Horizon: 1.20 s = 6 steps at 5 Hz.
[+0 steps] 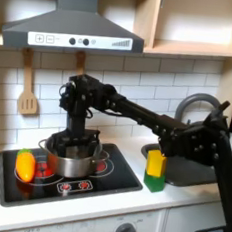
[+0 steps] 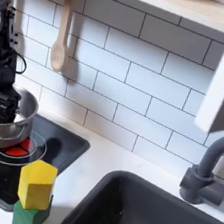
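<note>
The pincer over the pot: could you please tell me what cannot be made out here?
- Pincer jaws: hidden by the arm's dark body in both exterior views; open or shut, cannot tell.
- Pot contents: blocked by the pincer in the first exterior view.
- Green block: cut off by the second exterior view's bottom edge.

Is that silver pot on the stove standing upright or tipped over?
Upright: the silver pot sits flat on the stove, rim level, with the claw reaching down into it.

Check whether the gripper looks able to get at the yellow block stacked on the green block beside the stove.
Probably yes: the yellow block stands uncovered on the green block, while the gripper hangs over the metal pot.
</note>
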{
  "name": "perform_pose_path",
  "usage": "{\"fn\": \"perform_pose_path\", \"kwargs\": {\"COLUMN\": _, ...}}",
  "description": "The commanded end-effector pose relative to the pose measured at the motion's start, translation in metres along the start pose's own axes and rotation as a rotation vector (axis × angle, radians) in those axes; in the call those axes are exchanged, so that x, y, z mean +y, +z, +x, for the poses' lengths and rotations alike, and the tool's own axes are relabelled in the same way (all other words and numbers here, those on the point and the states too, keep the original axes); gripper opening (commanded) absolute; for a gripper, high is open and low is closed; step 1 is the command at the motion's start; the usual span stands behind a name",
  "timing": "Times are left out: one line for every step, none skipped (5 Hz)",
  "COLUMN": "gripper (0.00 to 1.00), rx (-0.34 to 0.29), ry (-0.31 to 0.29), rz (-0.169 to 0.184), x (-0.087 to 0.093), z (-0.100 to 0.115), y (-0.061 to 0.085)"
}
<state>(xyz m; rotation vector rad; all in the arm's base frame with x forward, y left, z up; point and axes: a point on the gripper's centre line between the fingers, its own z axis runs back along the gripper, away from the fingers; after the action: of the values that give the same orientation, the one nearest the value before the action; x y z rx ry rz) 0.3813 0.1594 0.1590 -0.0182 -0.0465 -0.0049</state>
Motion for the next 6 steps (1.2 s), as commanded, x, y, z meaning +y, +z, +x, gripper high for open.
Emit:
{"fn": "perform_pose_path", "kwargs": {"gripper": 1.0, "rx": 0.008, "ry": -0.028, "rz": -0.007, "x": -0.015, "z": -0.003, "y": -0.004}}
{"fn": "perform_pose_path", "kwargs": {"gripper": 1.0, "rx": 0.006, "ry": -0.051, "rz": -0.003, "x": -0.026, "z": -0.002, "y": -0.003}}
{"fn": "perform_pose_path", "kwargs": {"gripper": 1.0, "rx": 0.004, "ry": -0.055, "rz": -0.003, "x": -0.03, "z": -0.001, "y": -0.005}}
{"fn": "perform_pose_path", "kwargs": {"gripper": 1.0, "rx": 0.011, "ry": -0.08, "rz": -0.01, "x": -0.042, "z": 0.002, "y": -0.008}}
{"fn": "perform_pose_path", "kwargs": {"gripper": 1.0, "rx": 0.013, "ry": -0.101, "rz": -0.014, "x": -0.054, "z": 0.001, "y": -0.008}}
{"fn": "perform_pose_path", "kwargs": {"gripper": 1.0, "rx": 0.014, "ry": -0.125, "rz": -0.013, "x": -0.061, "z": -0.001, "y": -0.007}}
